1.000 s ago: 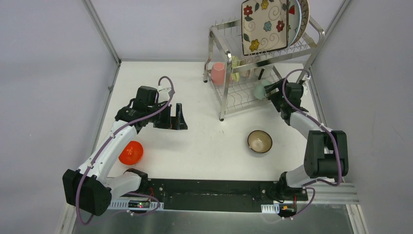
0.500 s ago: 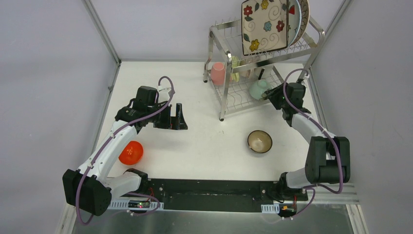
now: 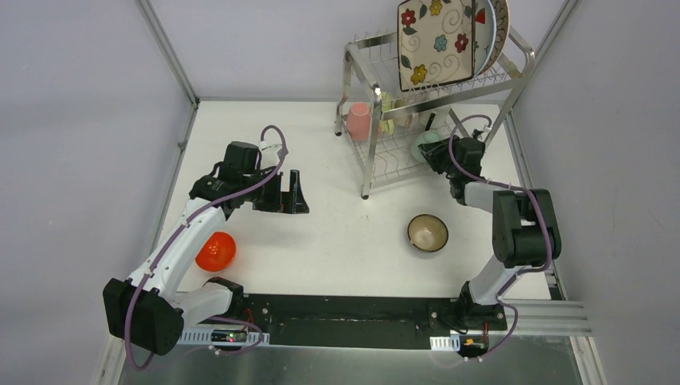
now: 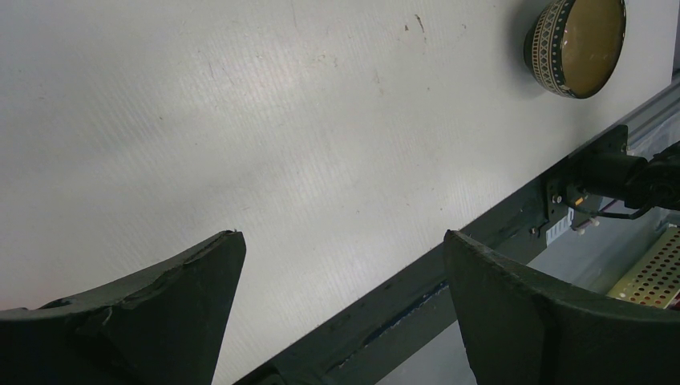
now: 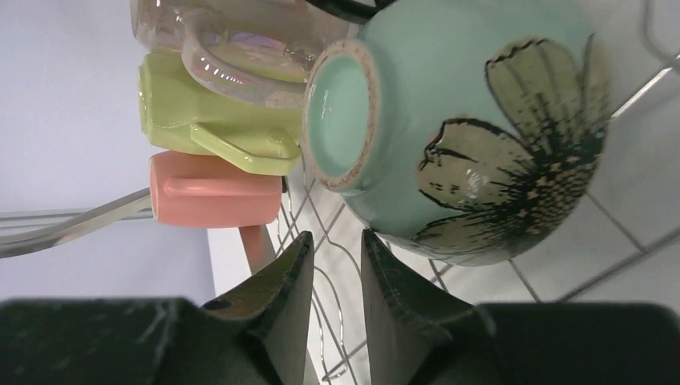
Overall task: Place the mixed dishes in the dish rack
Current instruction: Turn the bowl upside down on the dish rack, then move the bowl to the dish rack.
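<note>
The dish rack stands at the back right. On its top tier a square floral plate leans in front of a round plate. The lower shelf carries a pink cup and a mint bowl. In the right wrist view the mint bowl lies on its side on the wire, just beyond my right gripper, whose jaws stand narrowly apart with nothing between them. A brown bowl and an orange bowl rest on the table. My left gripper hangs wide open over bare table.
A green cup, a pink cup and a clear glass mug crowd the lower shelf behind the mint bowl. The brown bowl also shows far off in the left wrist view. Grey walls close in on both sides.
My right gripper narrowed its jaws beside the mint bowl on the lower shelf; its elbow swung in toward the rack. The left arm has not moved.
</note>
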Robot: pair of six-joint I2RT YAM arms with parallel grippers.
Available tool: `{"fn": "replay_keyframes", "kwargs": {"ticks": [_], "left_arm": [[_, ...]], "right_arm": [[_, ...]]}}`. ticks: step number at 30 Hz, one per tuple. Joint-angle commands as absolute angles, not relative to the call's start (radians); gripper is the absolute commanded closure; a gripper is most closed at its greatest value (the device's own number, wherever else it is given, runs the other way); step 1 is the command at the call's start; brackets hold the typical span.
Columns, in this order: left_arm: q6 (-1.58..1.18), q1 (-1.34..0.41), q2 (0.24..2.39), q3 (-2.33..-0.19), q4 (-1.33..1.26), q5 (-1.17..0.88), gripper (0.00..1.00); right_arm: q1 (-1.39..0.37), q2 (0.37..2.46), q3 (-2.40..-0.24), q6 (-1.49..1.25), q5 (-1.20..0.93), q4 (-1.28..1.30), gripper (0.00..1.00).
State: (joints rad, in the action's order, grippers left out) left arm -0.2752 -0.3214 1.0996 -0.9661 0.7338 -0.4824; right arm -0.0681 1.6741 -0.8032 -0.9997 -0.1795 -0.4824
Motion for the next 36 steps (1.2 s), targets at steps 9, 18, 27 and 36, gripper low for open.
{"fn": "replay_keyframes", "kwargs": {"ticks": [9,18,27,36], "left_arm": [[-0.264,-0.325,1.099,-0.967,0.725,-0.502,0.01],[-0.264,-0.326,1.097,-0.965,0.725,-0.505,0.01],[-0.262,-0.325,1.097,-0.965,0.724,-0.496,0.01],[-0.258,-0.325,1.094,-0.971,0.730,-0.472,0.01]], "right_arm": [[-0.119,1.738,-0.740,-1.169,0.092,-0.744,0.72],[-0.096,1.713,-0.727,-1.114,0.225,-0.682,0.70],[-0.053,1.685,-0.740,-1.099,0.210,-0.653,0.69],[-0.053,1.581,-0.740,-0.997,0.140,-0.606,0.64]]}}
